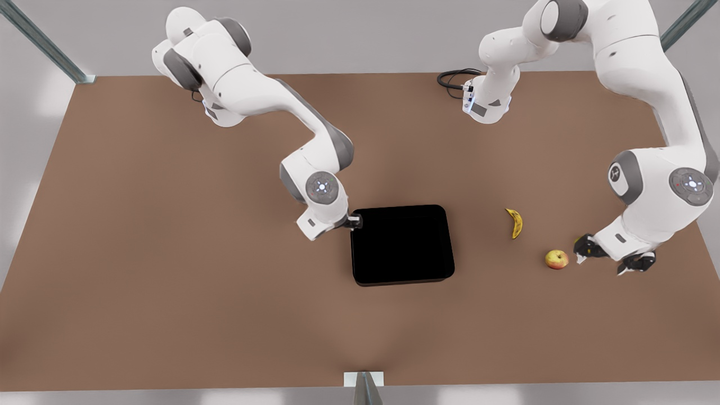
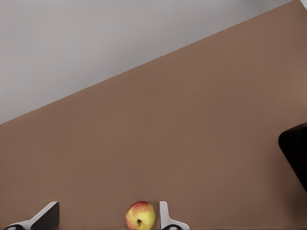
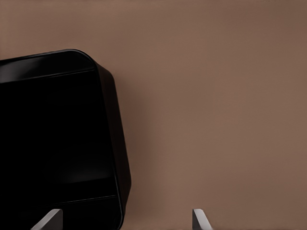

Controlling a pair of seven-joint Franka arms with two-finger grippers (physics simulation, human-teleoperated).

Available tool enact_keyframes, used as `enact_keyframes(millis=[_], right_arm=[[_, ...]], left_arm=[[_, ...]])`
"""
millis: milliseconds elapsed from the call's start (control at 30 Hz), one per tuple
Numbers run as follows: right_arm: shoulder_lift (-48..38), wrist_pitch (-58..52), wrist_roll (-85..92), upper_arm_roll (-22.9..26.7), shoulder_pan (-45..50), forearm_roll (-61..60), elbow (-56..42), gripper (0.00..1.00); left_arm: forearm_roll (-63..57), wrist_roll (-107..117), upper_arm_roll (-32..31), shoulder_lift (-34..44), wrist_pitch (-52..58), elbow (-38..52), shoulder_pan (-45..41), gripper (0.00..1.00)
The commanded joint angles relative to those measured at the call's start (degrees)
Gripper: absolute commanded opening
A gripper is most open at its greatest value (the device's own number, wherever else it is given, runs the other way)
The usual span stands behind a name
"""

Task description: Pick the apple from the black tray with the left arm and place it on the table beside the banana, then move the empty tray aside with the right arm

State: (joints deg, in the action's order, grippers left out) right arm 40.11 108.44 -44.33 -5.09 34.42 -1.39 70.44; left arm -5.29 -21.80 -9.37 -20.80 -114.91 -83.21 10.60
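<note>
The apple (image 1: 556,259) rests on the brown table (image 1: 169,253), a short way from the banana (image 1: 514,223) on its near side toward the front view's right. My left gripper (image 1: 600,265) hovers just beyond the apple on that side, open. In the left wrist view the apple (image 2: 140,215) lies between the fingertips (image 2: 165,218), close to one of them. The black tray (image 1: 402,244) sits empty mid-table. My right gripper (image 1: 353,222) is at the tray's far corner on the front view's left, open, and its fingers straddle the tray's rim (image 3: 117,158).
A coiled black cable (image 1: 453,79) lies by the arm base at the back. Metal frame posts stand at the table's back corners, and a bracket (image 1: 364,382) at the front edge. A corner of the tray (image 2: 295,153) shows in the left wrist view.
</note>
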Motion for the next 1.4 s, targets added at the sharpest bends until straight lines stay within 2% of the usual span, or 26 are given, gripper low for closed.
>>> enact_keyframes(millis=[0,100,167,200,233,300,700,1233,1267,1367], right_arm=[[0.94,5.46,-10.95,0.0,0.12,0.25,-0.04,1.0],[1.64,8.01,-11.39,0.0,0.91,0.16,-0.13,1.0],[2.08,9.5,-11.39,0.0,1.0,0.16,-0.3,1.0],[2.52,11.53,-11.39,0.0,1.44,0.16,-0.3,1.0],[2.96,12.67,-11.3,0.0,1.52,0.16,-0.21,1.0],[4.01,13.73,-11.04,0.0,1.88,0.25,-0.3,1.0],[11.83,22.78,-10.69,0.17,3.02,2.89,-0.3,1.0],[15.88,24.18,-10.6,0.79,3.28,6.31,0.23,1.0],[16.14,24.63,-10.69,0.79,3.28,6.23,0.23,0.99],[16.14,24.63,-11.21,0.7,3.28,6.05,0.14,0.77]], left_arm=[[8.44,16.33,-1.53,1.54,22.98,2.97,0.04,1.0],[8.28,15.38,-0.21,4.27,23.16,2.88,1.01,1.0],[6.97,19.15,-0.57,3.4,21.58,2.88,0.74,1.0],[1.87,19.43,-1.09,3.22,18.94,3.41,-1.37,1.0],[1.6,19.42,-0.57,3.3,18.32,3.06,-1.1,1.0],[2.39,20.74,-0.48,4.8,17.62,0.33,-0.75,1.0],[3.53,19.42,1.28,4.54,19.9,3.49,0.04,1.0],[2.83,19.42,2.42,4.18,19.99,4.37,-0.05,1.0],[2.83,19.42,2.42,4.18,20.08,4.37,0.04,1.0],[2.83,19.42,2.69,4.18,19.99,4.37,0.04,1.0]])
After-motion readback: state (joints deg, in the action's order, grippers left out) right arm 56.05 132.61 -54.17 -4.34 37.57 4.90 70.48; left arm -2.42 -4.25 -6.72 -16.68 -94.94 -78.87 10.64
